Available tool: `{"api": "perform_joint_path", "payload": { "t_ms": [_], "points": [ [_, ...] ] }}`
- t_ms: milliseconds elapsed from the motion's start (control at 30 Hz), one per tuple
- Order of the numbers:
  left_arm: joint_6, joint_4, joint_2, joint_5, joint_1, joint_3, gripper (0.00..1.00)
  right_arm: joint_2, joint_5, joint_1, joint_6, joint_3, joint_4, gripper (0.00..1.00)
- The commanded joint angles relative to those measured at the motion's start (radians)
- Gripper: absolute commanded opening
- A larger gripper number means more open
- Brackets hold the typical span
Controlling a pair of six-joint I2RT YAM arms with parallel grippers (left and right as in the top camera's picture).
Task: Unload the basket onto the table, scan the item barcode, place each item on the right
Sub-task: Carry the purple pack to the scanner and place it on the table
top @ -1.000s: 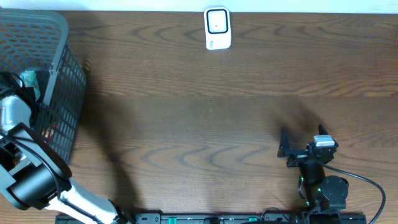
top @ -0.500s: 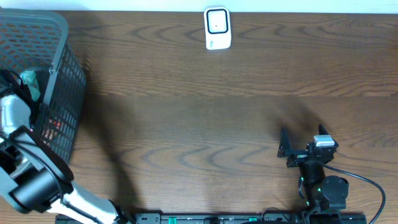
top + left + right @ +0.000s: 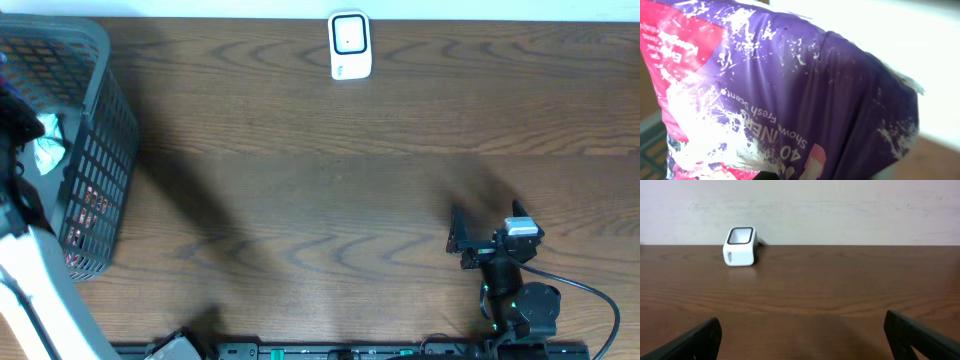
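Dark wood worktop (image 3: 330,180), white scanner (image 3: 350,45) at far centre.
Left jaws are closed on the purple packet (image 3: 805,90) at the grey basket (image 3: 100,150), far left; right jaws stand wide apart, holding nothing, near right, well apart from the scanner.

The desk (image 3: 320,200) is dark brown wood grain, smooth with a soft satin sheen. At its far edge, the scanner (image 3: 350,46) is glossy white plastic with a pale, dark-rimmed glassy window. The basket (image 3: 100,150) at the left edge is matt grey plastic mesh. The purple pack (image 3: 790,90) is crinkled, shiny printed film catching white glare.
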Motion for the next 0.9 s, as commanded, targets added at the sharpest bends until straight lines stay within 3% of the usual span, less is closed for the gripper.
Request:
{"api": "perform_joint_path", "payload": {
  "t_ms": [0, 133, 433, 667, 867],
  "points": [
    [-0.195, 0.029, -0.071, 0.061, -0.052, 0.010, 0.07, -0.006, -0.006, -0.008, 0.014, -0.004, -0.001, 0.99],
    [-0.290, 0.043, -0.118, 0.061, -0.197, 0.010, 0.07, -0.006, -0.006, -0.008, 0.014, -0.004, -0.001, 0.99],
    [-0.286, 0.027, -0.134, 0.061, -0.617, 0.010, 0.07, -0.006, -0.006, -0.008, 0.014, -0.004, -0.001, 0.99],
    [-0.073, -0.054, -0.072, 0.060, -0.903, 0.010, 0.07, -0.006, -0.006, -0.008, 0.014, -0.004, -0.001, 0.99],
    [0.083, -0.124, 0.057, 0.060, -1.023, 0.010, 0.07, -0.006, -0.006, -0.008, 0.014, -0.004, -0.001, 0.99]
  ]
}}
